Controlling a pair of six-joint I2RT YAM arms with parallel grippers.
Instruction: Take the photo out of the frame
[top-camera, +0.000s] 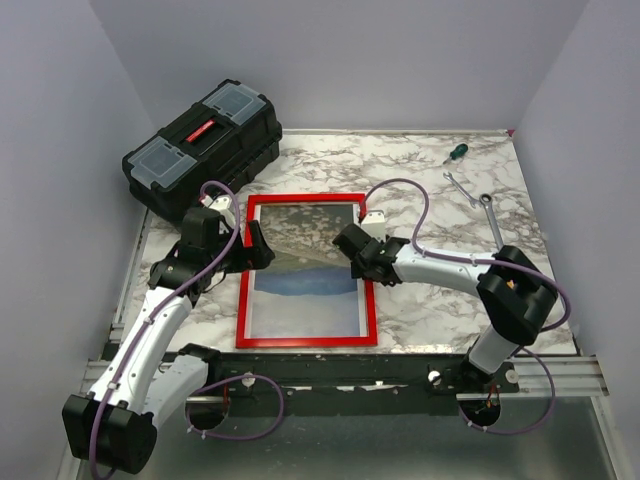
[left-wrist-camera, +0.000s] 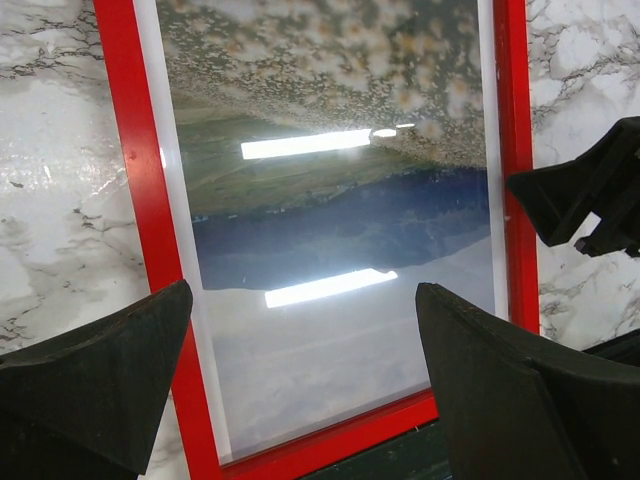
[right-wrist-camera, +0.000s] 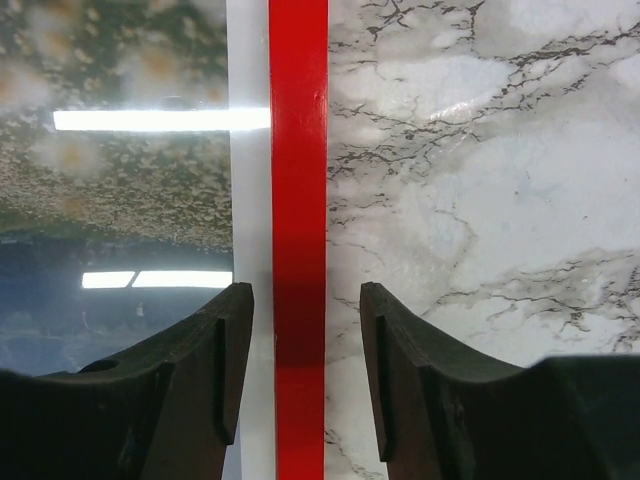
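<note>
The red frame (top-camera: 306, 341) lies flat mid-table with the photo (top-camera: 305, 290) inside it, flowery field at the far end, pale sky at the near end. My left gripper (top-camera: 257, 245) is open and empty above the frame's left side. In the left wrist view its fingers (left-wrist-camera: 100, 380) are spread wide over the photo (left-wrist-camera: 330, 230) and frame (left-wrist-camera: 140, 200). My right gripper (top-camera: 357, 250) is half open and closing at the frame's right side. In the right wrist view the gripper (right-wrist-camera: 305, 330) straddles the red bar (right-wrist-camera: 298, 150), beside the photo's white border (right-wrist-camera: 250, 150).
A black toolbox (top-camera: 203, 145) stands at the far left, close behind the left arm. A green-handled screwdriver (top-camera: 455, 153) and two wrenches (top-camera: 462, 188) lie at the far right. The right gripper also shows in the left wrist view (left-wrist-camera: 590, 195).
</note>
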